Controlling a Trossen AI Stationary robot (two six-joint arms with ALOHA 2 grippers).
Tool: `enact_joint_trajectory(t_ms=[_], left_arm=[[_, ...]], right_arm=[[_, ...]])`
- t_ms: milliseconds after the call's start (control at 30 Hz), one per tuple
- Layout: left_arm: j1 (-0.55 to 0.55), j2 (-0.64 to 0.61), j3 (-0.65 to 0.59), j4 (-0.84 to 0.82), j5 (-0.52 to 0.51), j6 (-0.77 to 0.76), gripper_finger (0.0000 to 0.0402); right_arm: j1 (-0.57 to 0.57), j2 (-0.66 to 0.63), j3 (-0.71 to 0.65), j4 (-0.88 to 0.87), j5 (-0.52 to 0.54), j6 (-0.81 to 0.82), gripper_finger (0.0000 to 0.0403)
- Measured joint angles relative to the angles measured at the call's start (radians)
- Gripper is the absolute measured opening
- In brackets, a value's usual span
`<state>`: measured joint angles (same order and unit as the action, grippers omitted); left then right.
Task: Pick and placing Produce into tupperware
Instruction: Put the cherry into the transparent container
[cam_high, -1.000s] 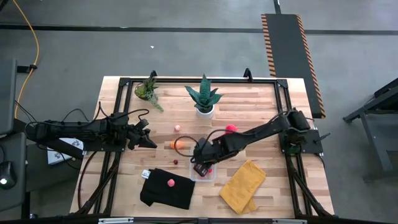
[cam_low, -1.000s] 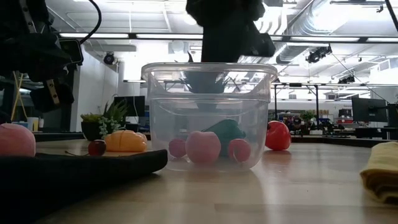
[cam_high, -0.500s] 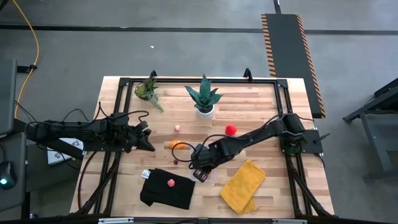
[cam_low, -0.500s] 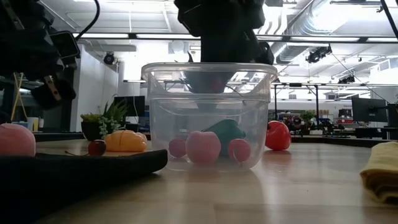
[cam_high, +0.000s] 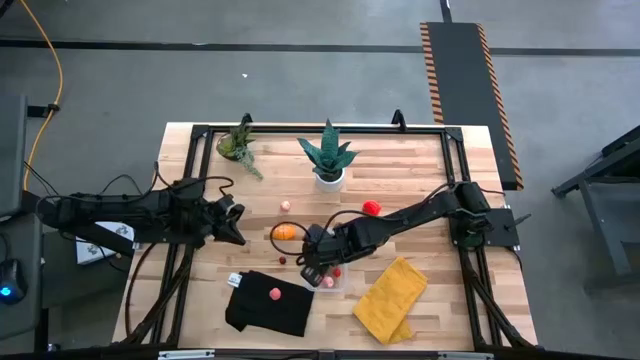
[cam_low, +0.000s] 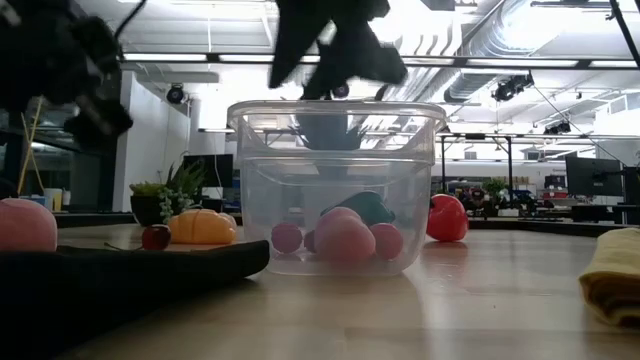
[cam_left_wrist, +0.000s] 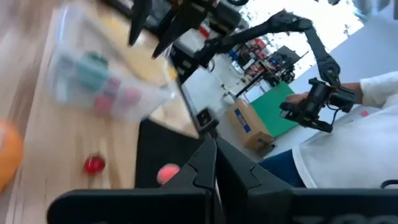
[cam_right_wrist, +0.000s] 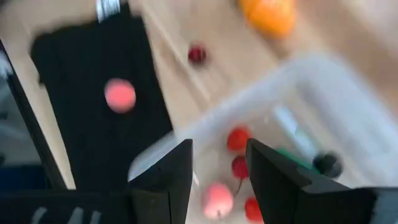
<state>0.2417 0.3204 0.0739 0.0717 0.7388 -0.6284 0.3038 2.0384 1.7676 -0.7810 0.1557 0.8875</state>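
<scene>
Low view shows pink produce (cam_low: 343, 240) inside tupperware (cam_low: 335, 186).

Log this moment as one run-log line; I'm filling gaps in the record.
right gripper: open above tub | tub: pink, red, green pieces inside | left gripper: shut, waiting at table's left | outside: orange, pink ball on black cloth

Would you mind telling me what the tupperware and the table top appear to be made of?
The tupperware looks like clear, glossy plastic: the produce inside and the room behind show through its walls, and its rim catches highlights. The table top appears to be pale, smooth-finished wood, judging by its plank seams and grain streaks.
</scene>
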Motion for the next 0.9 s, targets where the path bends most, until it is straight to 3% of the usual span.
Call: enact_joint_trajectory(t_ms=[167, 333, 433, 633, 900], left_arm=[[0.0, 0.0, 0.126, -0.097, -0.063, 0.077, 0.0001], [0.0, 0.01, 0.287, -0.38, -0.145, 0.244, 0.0001], [0.0, 0.031, 0.376, -0.529, -0.19, 0.336, 0.0002], [0.0, 0.085, 0.489, -0.62, -0.237, 0.365, 0.0039], [0.0, 0.153, 0.544, -0.623, -0.244, 0.359, 0.011]], right_arm=[[0.0, -0.002, 0.134, -0.133, 0.138, -0.081, 0.0142], [-0.001, -0.021, 0.214, -0.468, 0.288, -0.028, 0.0142], [0.006, -0.086, 0.188, -0.531, 0.367, 0.035, 0.0142], [0.045, -0.293, -0.001, -0.558, 0.502, 0.231, 0.0141], [0.097, -0.684, -0.509, -0.318, 0.498, 0.469, 0.0141]])
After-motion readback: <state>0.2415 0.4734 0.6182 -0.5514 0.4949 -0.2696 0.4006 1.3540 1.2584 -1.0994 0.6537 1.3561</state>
